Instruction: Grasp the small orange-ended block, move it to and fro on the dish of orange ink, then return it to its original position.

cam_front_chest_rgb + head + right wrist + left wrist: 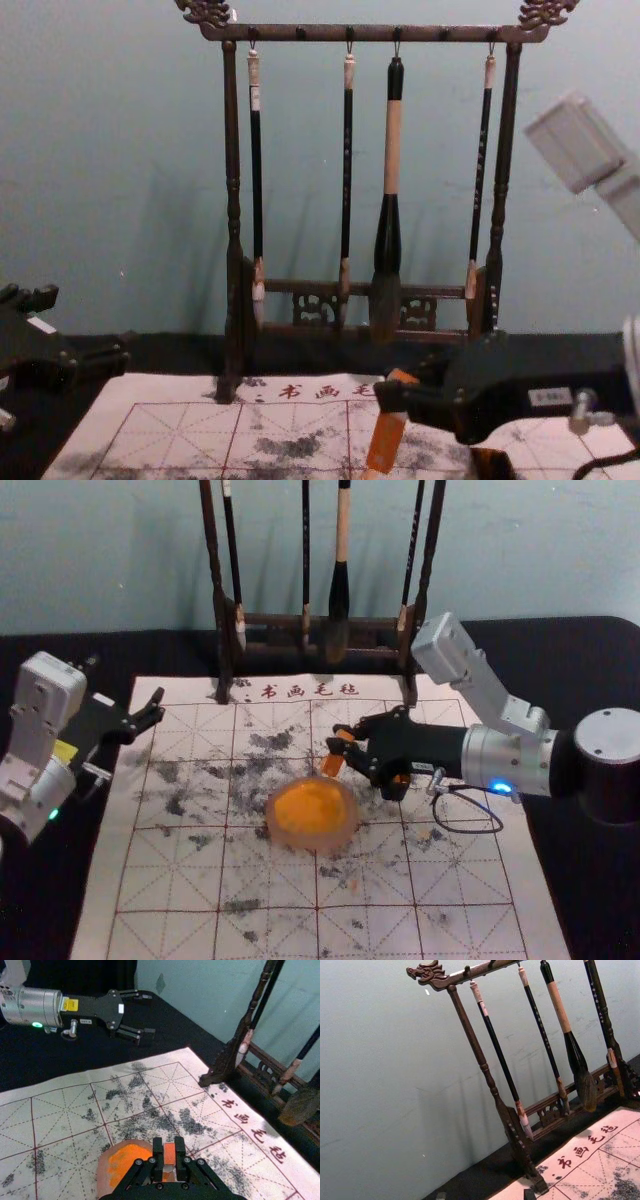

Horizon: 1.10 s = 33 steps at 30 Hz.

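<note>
right end effector point(342, 743) grips block point(386, 441) near dish point(312, 844) | left end effector point(126, 683) spread, mat's point(100, 920) left edge | brush rack point(232, 150) behind

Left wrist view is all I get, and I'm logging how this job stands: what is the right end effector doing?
Observer: The right end effector is shut on the orange-ended block.
Operator: Is the block upright?
Observer: No, the chest view shows it tilted, lower end toward the robot's left.
Operator: Where is the ink dish?
Observer: In the head view, the ink dish sits on the mat, nearer the robot than the block; I can't tell whether they touch.
</note>
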### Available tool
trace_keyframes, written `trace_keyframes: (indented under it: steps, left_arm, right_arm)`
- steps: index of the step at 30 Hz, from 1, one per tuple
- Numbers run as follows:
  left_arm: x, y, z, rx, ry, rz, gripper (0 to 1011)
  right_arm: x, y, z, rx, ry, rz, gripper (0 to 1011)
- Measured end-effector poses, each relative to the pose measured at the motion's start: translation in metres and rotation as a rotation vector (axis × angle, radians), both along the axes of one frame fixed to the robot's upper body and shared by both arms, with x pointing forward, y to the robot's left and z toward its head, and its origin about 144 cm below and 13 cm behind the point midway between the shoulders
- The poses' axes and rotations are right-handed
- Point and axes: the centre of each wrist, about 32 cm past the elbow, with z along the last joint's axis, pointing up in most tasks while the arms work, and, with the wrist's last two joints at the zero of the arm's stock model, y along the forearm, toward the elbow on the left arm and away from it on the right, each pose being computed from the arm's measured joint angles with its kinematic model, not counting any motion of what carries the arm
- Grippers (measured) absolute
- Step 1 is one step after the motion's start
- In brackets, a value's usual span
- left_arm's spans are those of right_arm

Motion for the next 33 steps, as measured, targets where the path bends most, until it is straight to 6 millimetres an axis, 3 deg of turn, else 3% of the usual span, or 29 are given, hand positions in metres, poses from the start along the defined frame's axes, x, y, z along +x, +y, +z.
trace_keyframes:
  steps: [20,33]
  left_arm:
    - [0.0,0.0,0.0,0.0,0.0,0.0,1001]
    - [0.0,0.0,0.0,0.0,0.0,0.0,1001]
  right_arm:
    - [0.01,0.027,-0.005,-0.052,0.014,0.039,133]
    - [0.012,0.031,-0.009,-0.077,0.022,0.033,132]
